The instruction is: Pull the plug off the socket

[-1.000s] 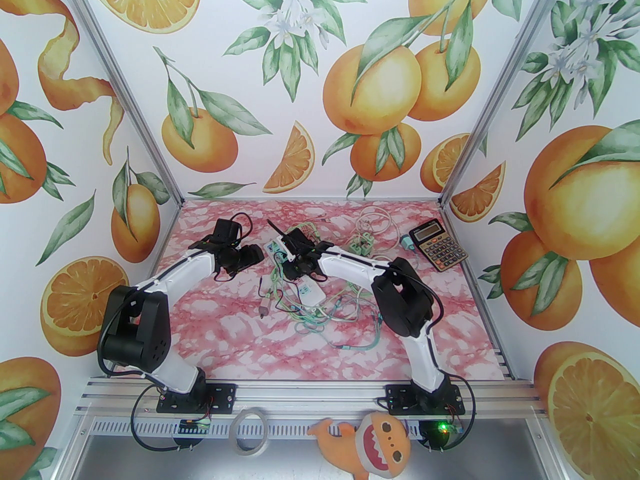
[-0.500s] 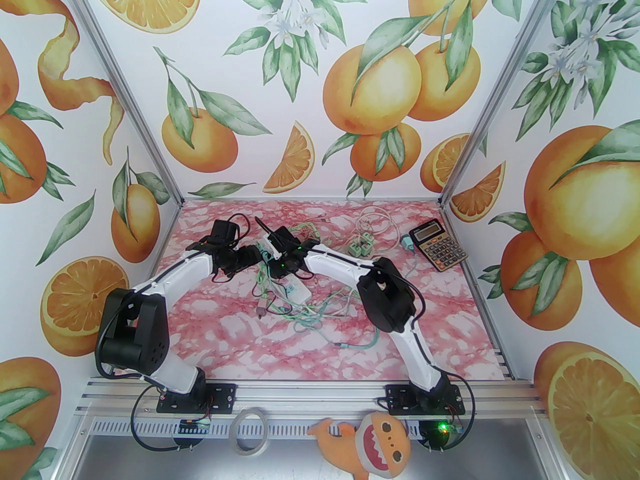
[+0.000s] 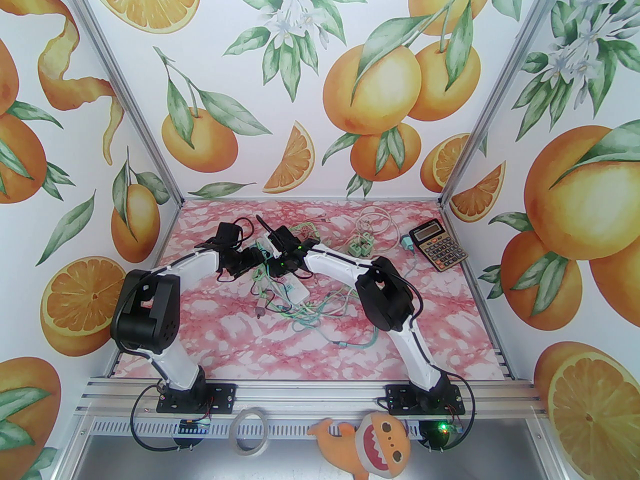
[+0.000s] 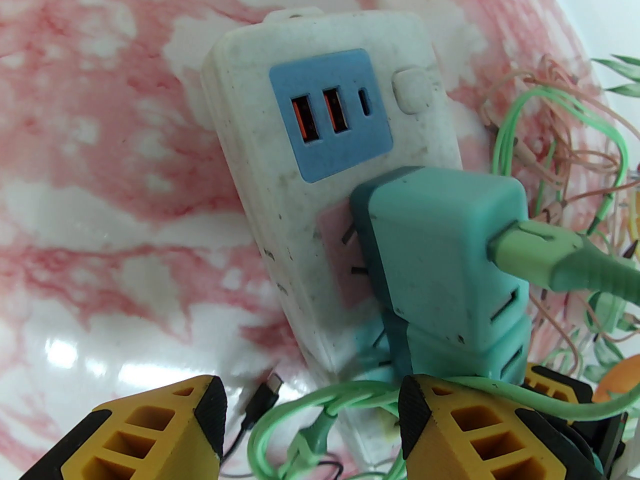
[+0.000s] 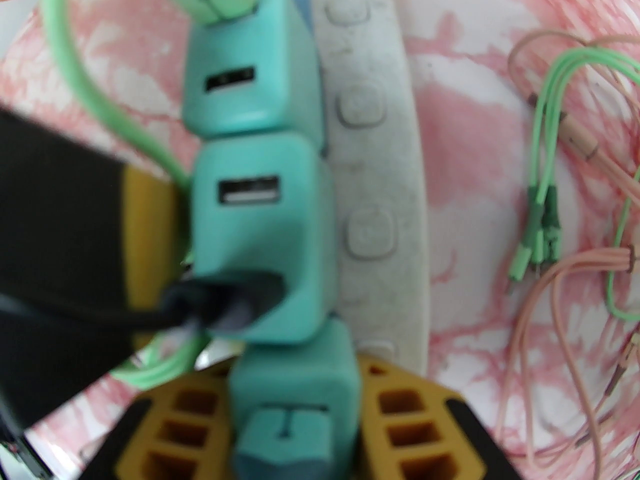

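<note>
Centrally, toward the back of the pink marbled table [image 3: 225,333], a white power strip [image 4: 260,168] lies flat. Its long axis runs from far left to near right in the overhead view. A blue panel [image 4: 330,113] with two orange USB ports sits at its far end.

Three teal plugs stand in a row along the strip's socket face, bodies sticking up from it and touching one another. The far plug [image 5: 250,68], beside the blue panel, has a pale green cable [image 4: 565,263] entering its top. The middle plug [image 5: 260,238] takes a black cable, blurred. The near plug [image 5: 295,393] is clamped between the yellow fingers of the right gripper [image 5: 295,383], one finger pressed to each side. Whether its prongs are seated cannot be told.

The left gripper [image 4: 310,398] is parted, its fingers off to the strip's left side, with bare table showing beside one finger. Green and pink wires [image 3: 310,313] tangle around the strip.
</note>
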